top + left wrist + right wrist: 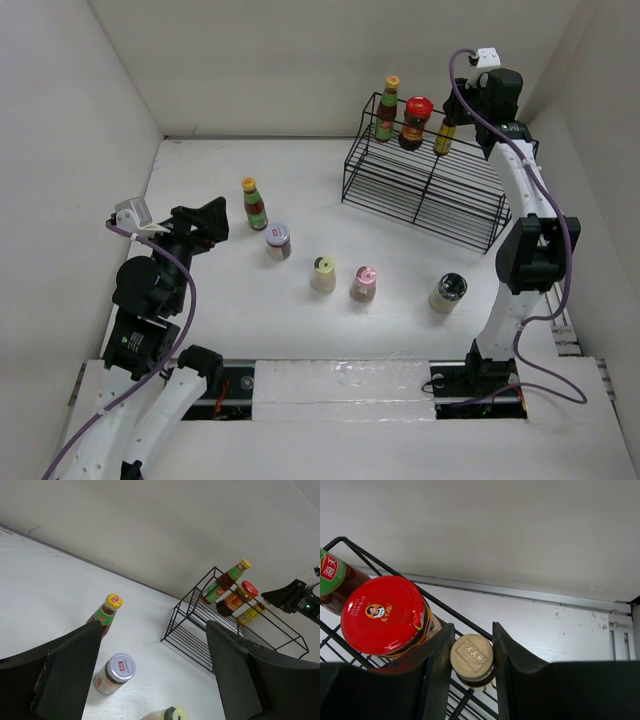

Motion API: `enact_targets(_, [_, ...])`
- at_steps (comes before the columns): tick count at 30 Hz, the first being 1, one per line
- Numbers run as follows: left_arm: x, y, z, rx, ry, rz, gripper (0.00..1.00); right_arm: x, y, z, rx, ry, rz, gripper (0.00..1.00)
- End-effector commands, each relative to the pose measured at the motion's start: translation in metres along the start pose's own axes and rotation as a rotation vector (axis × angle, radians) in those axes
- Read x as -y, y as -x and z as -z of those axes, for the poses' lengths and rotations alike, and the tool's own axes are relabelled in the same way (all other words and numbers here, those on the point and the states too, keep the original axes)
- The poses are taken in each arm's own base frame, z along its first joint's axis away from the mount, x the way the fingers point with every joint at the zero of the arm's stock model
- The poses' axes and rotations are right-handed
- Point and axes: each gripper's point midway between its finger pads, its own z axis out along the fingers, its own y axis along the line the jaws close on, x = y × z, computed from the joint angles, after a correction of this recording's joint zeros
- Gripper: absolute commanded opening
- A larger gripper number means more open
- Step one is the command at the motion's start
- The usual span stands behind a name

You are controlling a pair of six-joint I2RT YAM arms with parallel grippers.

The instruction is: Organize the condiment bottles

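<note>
On the top shelf of the black wire rack (pixel 425 190) stand a green-labelled yellow-capped bottle (pixel 387 108) and a red-lidded jar (pixel 415 122). Beside them my right gripper (pixel 458 118) is shut on the cap of a slim sauce bottle (pixel 445 137); in the right wrist view both fingers press its gold cap (pixel 471 655), next to the red lid (pixel 382 614). My left gripper (pixel 212 220) hangs open and empty over the table's left side. Below it are a yellow-capped bottle (pixel 107 613) and a silver-lidded jar (pixel 116 673).
A cream shaker (pixel 324 273), a pink-capped shaker (pixel 364 284) and a dark-topped shaker (pixel 448 292) stand in a row on the table's middle. White walls close in the back and both sides. The rack's lower shelf (pixel 460 215) holds nothing.
</note>
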Motion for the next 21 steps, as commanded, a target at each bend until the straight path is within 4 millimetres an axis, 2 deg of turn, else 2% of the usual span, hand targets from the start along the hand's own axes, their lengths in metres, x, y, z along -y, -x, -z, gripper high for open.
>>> enact_targets(1, [0.005,0.006,-0.003,0.029,-0.02,0.014,0.8,-0.005,0.033,0.002,0.114,0.017,0.023,0.25])
enact_targets(3, [0.005,0.006,-0.003,0.029,-0.02,0.014,0.8,-0.005,0.032,0.002,0.113,0.017,0.023,0.37])
enact_targets(4, [0.005,0.006,-0.003,0.029,-0.02,0.014,0.8,-0.004,0.032,0.002,0.113,0.007,0.013,0.48])
enact_targets(6, [0.005,0.006,-0.003,0.029,-0.02,0.014,0.8,-0.004,0.033,0.005,0.115,0.007,0.014,0.56])
enact_targets(7, [0.005,0.006,-0.003,0.029,-0.02,0.014,0.8,-0.003,0.04,0.009,0.126,-0.004,0.015,0.63])
enact_targets(8, [0.005,0.006,-0.003,0.029,-0.02,0.014,0.8,-0.004,0.046,0.015,0.14,-0.005,0.018,0.66])
enact_targets(9, [0.005,0.006,-0.003,0.029,-0.02,0.014,0.8,-0.004,0.046,0.015,0.14,-0.005,0.018,0.66])
enact_targets(16, [0.005,0.006,-0.003,0.029,-0.02,0.014,0.8,-0.01,0.102,0.057,0.256,-0.007,0.039,0.73])
enact_targets(20, [0.005,0.006,-0.003,0.029,-0.02,0.014,0.8,-0.049,0.121,0.081,0.326,0.058,0.118,0.73])
enact_targets(21, [0.005,0.006,-0.003,0.029,-0.02,0.014,0.8,-0.072,0.124,0.085,0.34,0.097,0.14,0.71])
